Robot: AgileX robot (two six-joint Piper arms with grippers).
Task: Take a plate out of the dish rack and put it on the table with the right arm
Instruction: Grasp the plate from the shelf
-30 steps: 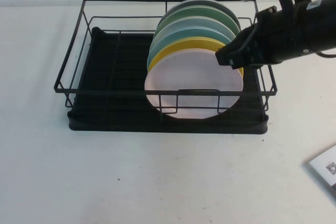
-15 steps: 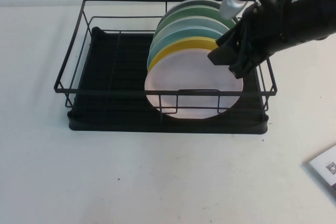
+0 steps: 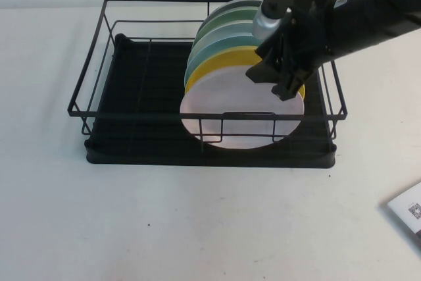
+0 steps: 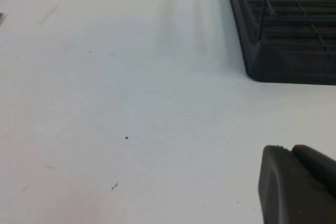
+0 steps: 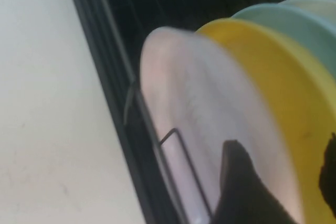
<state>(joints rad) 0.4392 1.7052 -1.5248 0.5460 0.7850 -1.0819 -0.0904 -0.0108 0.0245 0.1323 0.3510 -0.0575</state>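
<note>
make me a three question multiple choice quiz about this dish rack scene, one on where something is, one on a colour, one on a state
1. Where is the right gripper?
A. over the plates' upper rims in the dish rack
B. resting on the table
C. beside the paper at the table's edge

2. What colour is the plate directly behind the pink plate?
A. black
B. yellow
C. red

3. What is the pink plate's state?
A. lying flat on the table
B. standing on edge in the rack
C. lifted clear of the rack

Key: 1 A, the high view shows it above the pink and yellow plate rims. 2 B, a yellow rim sits right behind. 3 B, its lower part is behind the front wire. The left gripper hovers over bare table beside the rack.
</note>
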